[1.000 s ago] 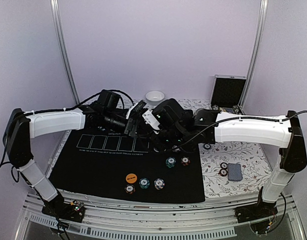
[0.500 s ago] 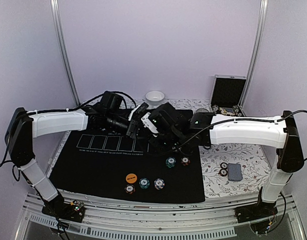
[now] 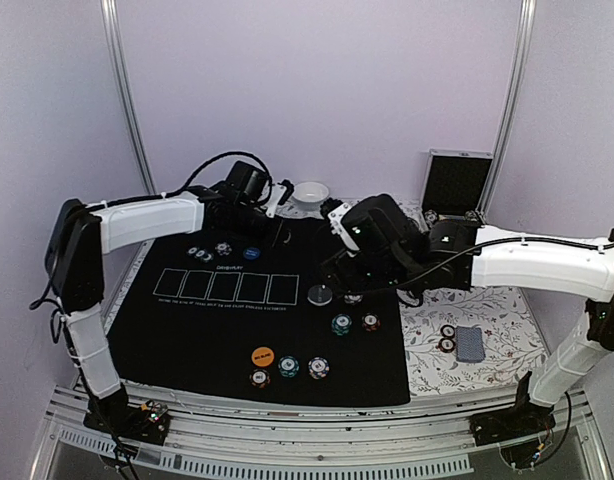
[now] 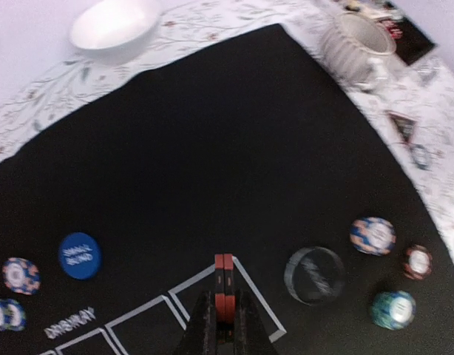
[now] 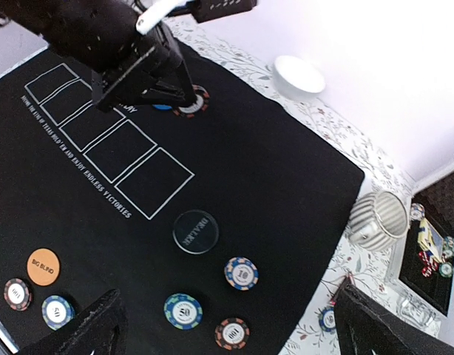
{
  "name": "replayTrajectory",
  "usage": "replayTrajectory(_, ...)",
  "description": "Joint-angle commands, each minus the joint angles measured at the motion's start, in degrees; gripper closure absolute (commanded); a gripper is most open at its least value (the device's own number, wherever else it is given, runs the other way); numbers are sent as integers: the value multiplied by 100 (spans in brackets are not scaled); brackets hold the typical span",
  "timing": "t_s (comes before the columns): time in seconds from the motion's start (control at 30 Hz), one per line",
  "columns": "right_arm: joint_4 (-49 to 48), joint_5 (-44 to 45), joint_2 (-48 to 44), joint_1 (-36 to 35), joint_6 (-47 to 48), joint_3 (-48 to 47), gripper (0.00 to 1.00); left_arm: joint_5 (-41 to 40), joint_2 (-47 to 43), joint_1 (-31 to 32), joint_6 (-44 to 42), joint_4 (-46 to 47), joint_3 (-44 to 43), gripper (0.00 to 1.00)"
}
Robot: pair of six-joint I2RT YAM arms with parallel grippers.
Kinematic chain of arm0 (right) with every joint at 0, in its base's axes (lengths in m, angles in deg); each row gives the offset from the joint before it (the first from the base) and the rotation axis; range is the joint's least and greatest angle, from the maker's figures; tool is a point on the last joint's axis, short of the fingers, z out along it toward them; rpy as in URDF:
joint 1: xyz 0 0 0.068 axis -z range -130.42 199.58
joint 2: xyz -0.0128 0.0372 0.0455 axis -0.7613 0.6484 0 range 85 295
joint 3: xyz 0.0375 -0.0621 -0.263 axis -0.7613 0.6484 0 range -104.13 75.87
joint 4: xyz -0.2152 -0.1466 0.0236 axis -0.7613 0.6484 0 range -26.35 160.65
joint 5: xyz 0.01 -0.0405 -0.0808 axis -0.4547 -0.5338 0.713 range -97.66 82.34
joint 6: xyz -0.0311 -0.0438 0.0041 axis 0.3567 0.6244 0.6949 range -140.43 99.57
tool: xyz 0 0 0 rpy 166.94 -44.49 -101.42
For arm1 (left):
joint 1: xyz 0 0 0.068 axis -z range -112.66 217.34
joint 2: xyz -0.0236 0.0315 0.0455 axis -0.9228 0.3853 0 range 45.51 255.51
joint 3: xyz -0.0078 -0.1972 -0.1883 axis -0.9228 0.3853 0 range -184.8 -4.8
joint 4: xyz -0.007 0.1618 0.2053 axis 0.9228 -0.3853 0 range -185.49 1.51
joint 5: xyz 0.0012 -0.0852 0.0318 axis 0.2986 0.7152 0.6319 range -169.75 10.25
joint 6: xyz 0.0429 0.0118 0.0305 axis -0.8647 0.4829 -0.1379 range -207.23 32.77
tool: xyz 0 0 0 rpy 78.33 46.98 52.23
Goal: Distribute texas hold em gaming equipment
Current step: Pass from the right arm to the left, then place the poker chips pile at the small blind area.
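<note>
A clear dealer disc (image 5: pixel 196 231) (image 3: pixel 320 295) lies flat on the black mat (image 3: pixel 187 330), just right of the printed card boxes. My right gripper (image 5: pixel 228 296) (image 3: pixel 343 278) hangs above it, open wide and holding nothing. Under it sit a blue chip (image 5: pixel 241 273), a green chip (image 5: pixel 183 310) and a red-black chip (image 5: pixel 232 333). My left gripper (image 4: pixel 224 285) (image 3: pixel 274 232) is shut over the mat's far side, with red chips held edge-on between its black fingers. Near it lie a blue disc (image 4: pixel 80 255) and striped chips (image 4: pixel 20 275). An orange disc (image 3: pixel 263 355) and three chips (image 3: pixel 289 367) sit at the near edge.
A white bowl (image 3: pixel 310 193) and a ribbed mug (image 5: pixel 378 218) stand beyond the mat. On the flowered cloth at the right are a card deck (image 3: pixel 470 343), two chips (image 3: pixel 447 338), a red triangular marker (image 4: pixel 401 126) and an open black case (image 3: pixel 457 185).
My right gripper has opened and drawn back to the right, and the dealer disc now lies on the mat. My left gripper has shut and swung toward the far edge.
</note>
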Motion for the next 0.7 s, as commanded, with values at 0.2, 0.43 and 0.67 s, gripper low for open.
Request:
replayTrajectory(0.2,9,172,-1424,555,-556,826,1,-3950,2482,-73,-1614,-805,-2216,100)
replayTrajectory(0.43,79,67,-1403,580,-586,828,1,-4842,3472,82,-2325,-698,-2948,100)
replayTrajectory(0.67,159,25,-1269,580,-577,708,1,-4892,3943,224,-2674,-639,-2940,100)
